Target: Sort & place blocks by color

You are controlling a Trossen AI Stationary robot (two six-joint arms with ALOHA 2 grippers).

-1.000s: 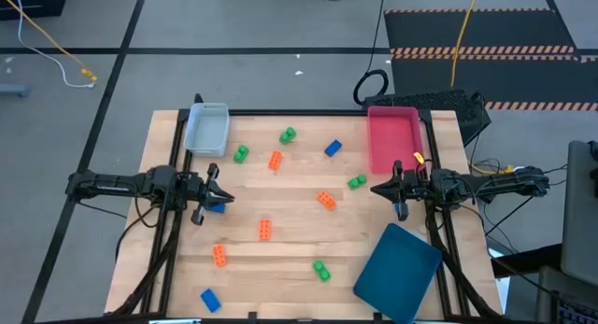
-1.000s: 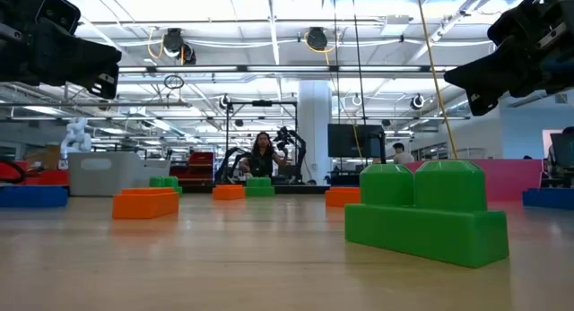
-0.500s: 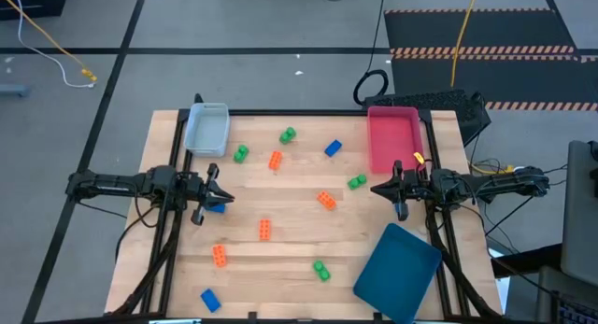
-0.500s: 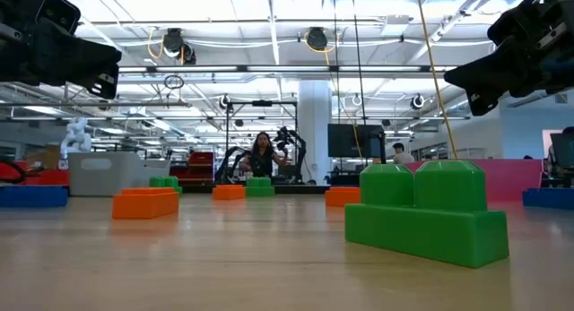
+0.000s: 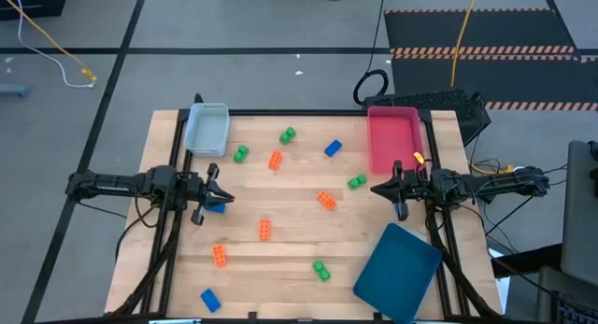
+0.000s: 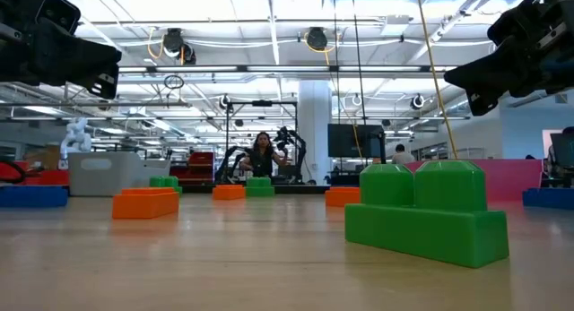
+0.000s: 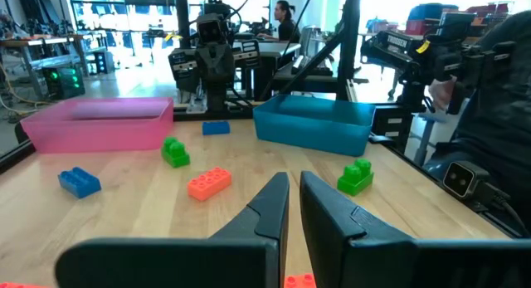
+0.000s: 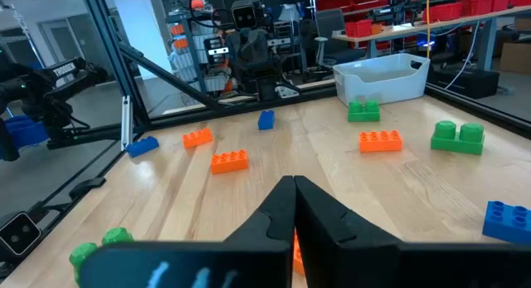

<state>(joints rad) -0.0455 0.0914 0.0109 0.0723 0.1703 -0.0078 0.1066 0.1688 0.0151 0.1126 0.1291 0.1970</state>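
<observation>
Looking straight down from overhead on the whole worktop (image 5: 299, 235). Level with the worktop surface, very near a green block (image 6: 427, 211), facing the room. Riding each wrist, facing inward across the worktop toward the opposite arm, sharing the scattered blocks.

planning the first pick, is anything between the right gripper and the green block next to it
Nothing visible does. The right gripper, shut, sits just beside the green block with only bare table between them.

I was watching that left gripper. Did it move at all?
No. The left gripper sits in the same spot below the pale-blue tray, above a blue block.
</observation>
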